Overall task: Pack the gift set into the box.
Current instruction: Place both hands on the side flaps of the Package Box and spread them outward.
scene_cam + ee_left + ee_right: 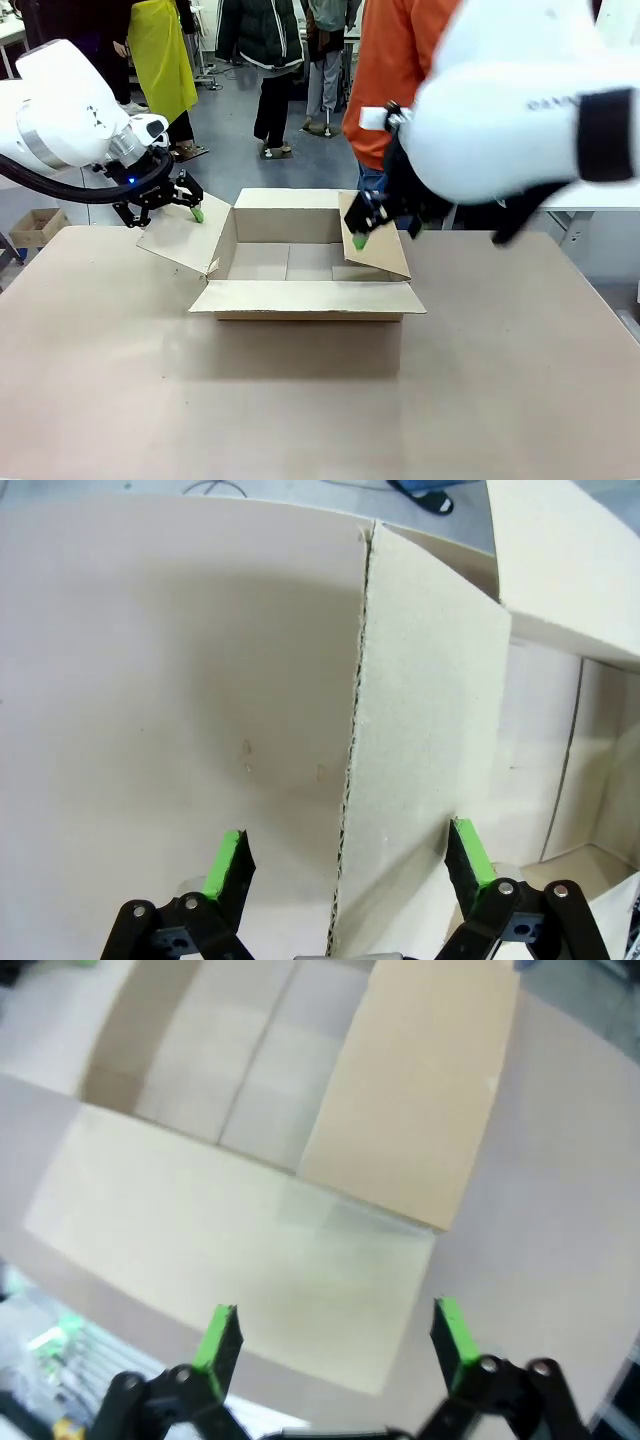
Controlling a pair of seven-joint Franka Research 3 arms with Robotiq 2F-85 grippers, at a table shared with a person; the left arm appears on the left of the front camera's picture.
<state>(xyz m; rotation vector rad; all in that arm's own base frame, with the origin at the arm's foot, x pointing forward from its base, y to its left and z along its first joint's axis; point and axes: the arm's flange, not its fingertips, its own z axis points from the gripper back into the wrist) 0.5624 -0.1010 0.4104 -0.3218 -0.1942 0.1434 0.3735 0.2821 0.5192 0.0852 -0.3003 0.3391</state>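
Jaws spread on both arms above large, shallow, brown corrugated cardboard box [300, 265]

The left gripper [346, 832], black with green pads, stands wide open with nothing between its fingers. One pad is over the table beside the out-folded left flap [180, 680]. The other is over the flap itself. The flap's cut outer edge runs straight ahead from the gap between the fingers. Whether either pad touches the cardboard cannot be told. Past the flap-side finger lies the box's pale floor. In the front view this gripper sits at the flap's raised outer edge, its green tip against the cardboard.

The right gripper [335, 1306] is likewise parted wide and grips nothing. Just ahead of its fingertips lies one long flap [230, 1250], spread out flat. Beyond that opens the interior, its floor made of panels meeting at a seam. Farther ahead, to one side, is the browner right flap [415, 1090]. In the front view this gripper's green tip hangs before that flap's outer face, and contact cannot be judged.

The box stands open between the two grippers on the beige table [120, 400], its left and front flaps turned outward. Beyond the right gripper, at the table's far side, stands a person in an orange top [395, 60].
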